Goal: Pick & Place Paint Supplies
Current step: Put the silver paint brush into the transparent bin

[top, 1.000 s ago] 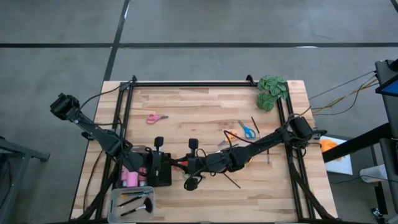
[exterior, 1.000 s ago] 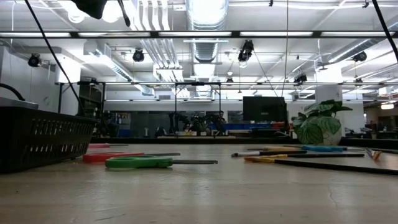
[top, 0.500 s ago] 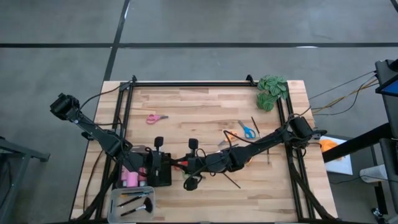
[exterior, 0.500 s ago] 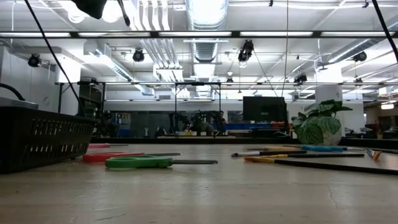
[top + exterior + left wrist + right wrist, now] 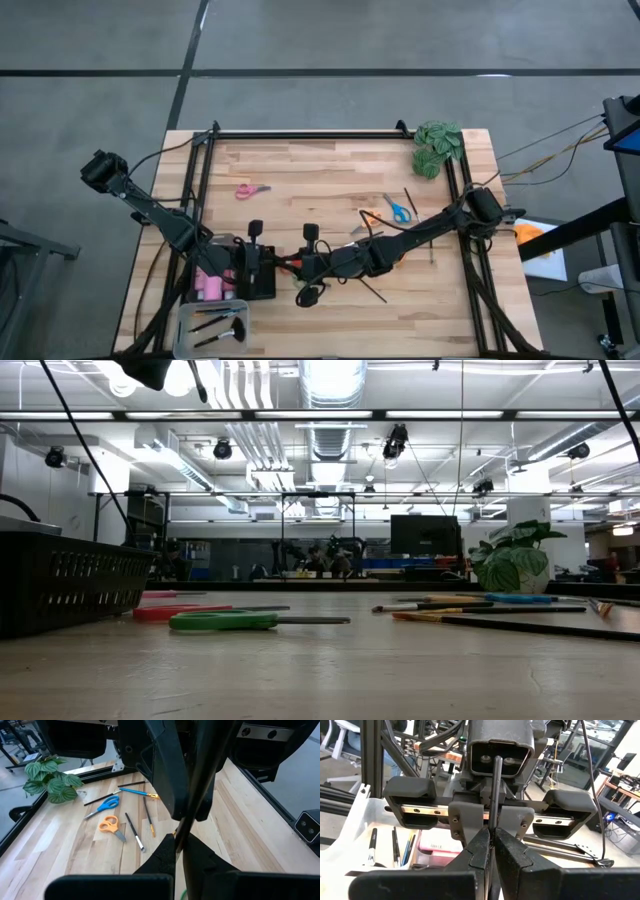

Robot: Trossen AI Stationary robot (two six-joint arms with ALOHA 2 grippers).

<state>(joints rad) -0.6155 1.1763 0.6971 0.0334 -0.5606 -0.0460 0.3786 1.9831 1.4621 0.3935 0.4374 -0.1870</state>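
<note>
We see the left gripper (image 5: 262, 268) and right gripper (image 5: 303, 268) both clamped on one thin brush (image 5: 493, 795), likely handing it over the desk (image 5: 330, 165).

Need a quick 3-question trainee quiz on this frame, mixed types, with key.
1. True or false: the orange scissors lie in the white bin.
2. Which scissors lie nearest the leafy clump? A pink, B blue, C green.
3. Fill in: the left gripper and right gripper are both shut on one thin dark ___.
Key: 1 false, they lie on the table; 2 B, the blue scissors; 3 brush.
</note>
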